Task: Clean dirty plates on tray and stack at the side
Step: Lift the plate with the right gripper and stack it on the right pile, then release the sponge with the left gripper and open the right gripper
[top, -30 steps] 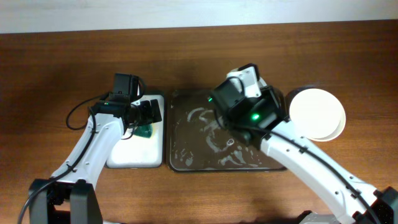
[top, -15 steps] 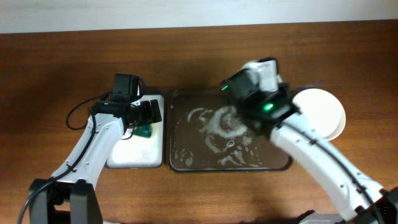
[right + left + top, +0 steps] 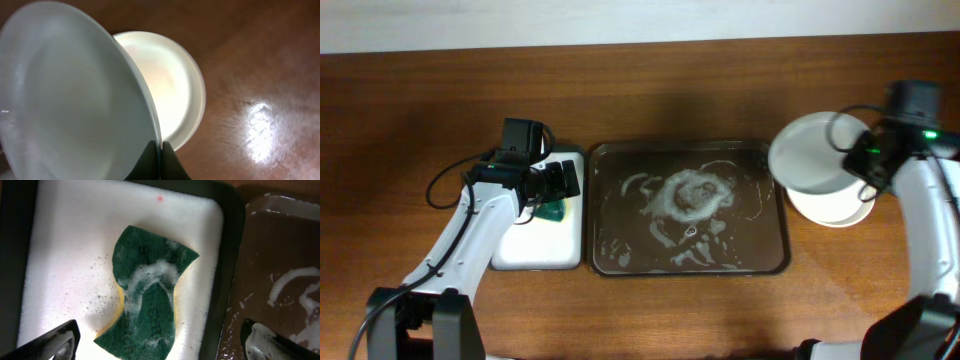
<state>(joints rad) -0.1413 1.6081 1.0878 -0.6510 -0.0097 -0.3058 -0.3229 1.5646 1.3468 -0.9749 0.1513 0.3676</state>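
Pale green round plate (image 3: 75,100): wrist view alone shows right jaws pinching its rim, over a cream round plate (image 3: 175,85) beside the dark brown rectangular tray (image 3: 760,250); left jaws open

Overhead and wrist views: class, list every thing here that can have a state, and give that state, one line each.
brown tray: foam-streaked, no plates in it.
lower plate: lying flat beside the brown tray.
held plate: gripped at its rim, raised over the lower plate.
white tray: sudsy.
sponge: foamy, lying in the white tray.
left gripper: open, above the sponge.
right gripper: shut on the held plate.
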